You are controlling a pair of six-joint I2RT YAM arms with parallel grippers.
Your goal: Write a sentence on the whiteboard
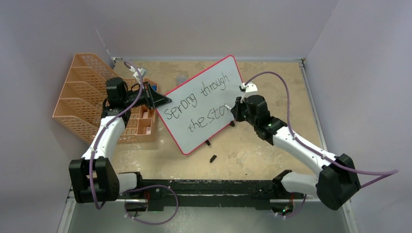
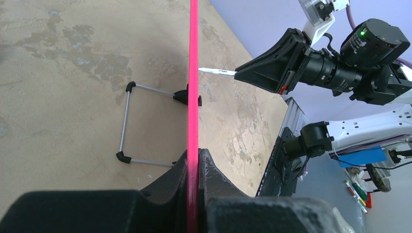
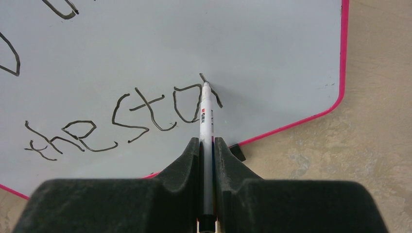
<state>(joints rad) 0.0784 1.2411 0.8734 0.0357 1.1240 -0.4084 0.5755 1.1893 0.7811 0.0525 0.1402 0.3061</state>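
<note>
Right jaws are clamping a marker (image 3: 206, 121), its tip pressing the board (image 1: 221, 73) mid-word in the sentence (image 3: 145, 111). Left jaws are pinching the board's red edge, steadying it on the worktop (image 1: 272, 77). Light, stiff and slick, the board is probably needing that edge hold against the pen's push.

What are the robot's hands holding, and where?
Right fingers pinch a thin white marker pen by its back half; left fingers clamp the pink-framed white whiteboard by its edge.
</note>
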